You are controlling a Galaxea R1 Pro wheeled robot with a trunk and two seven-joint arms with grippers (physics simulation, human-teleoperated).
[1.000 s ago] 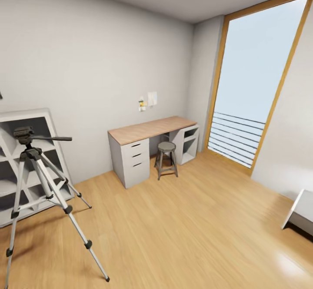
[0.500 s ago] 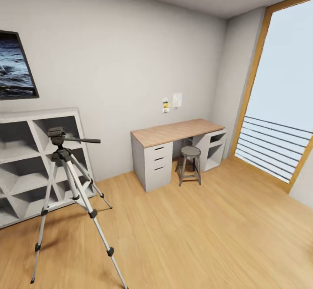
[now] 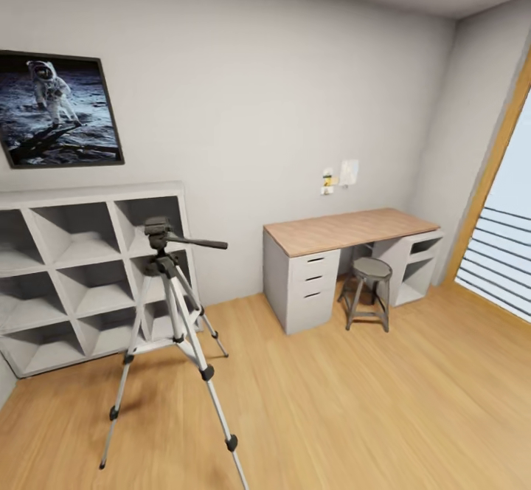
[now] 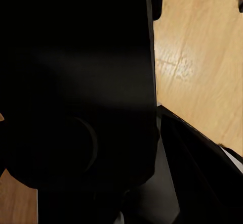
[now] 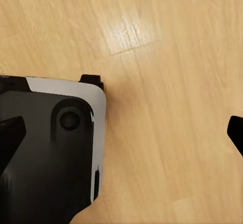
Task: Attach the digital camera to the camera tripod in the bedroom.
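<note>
Tripod (image 3: 171,305) upright on the wood floor (image 3: 354,401), just before the shelf (image 3: 81,268), legs splayed, pan handle pointing right toward the table (image 3: 346,230). Stool (image 3: 369,291) at the table; poster (image 3: 57,110) above the shelf. Left gripper: dark bulk up close, state cannot be told. Right gripper: fingertips well apart over bare floor.

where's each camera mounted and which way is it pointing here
Head view: on the robot's head, facing the bedroom wall with the camera tripod, cube shelf, desk and stool; none of its body in frame.
Left wrist view: near the left pincer, a large black shape close to the lens, wood floor beyond.
Right wrist view: near the right pincer, looking down at the floor and the robot's dark base.
Shared: the wood floor.
</note>
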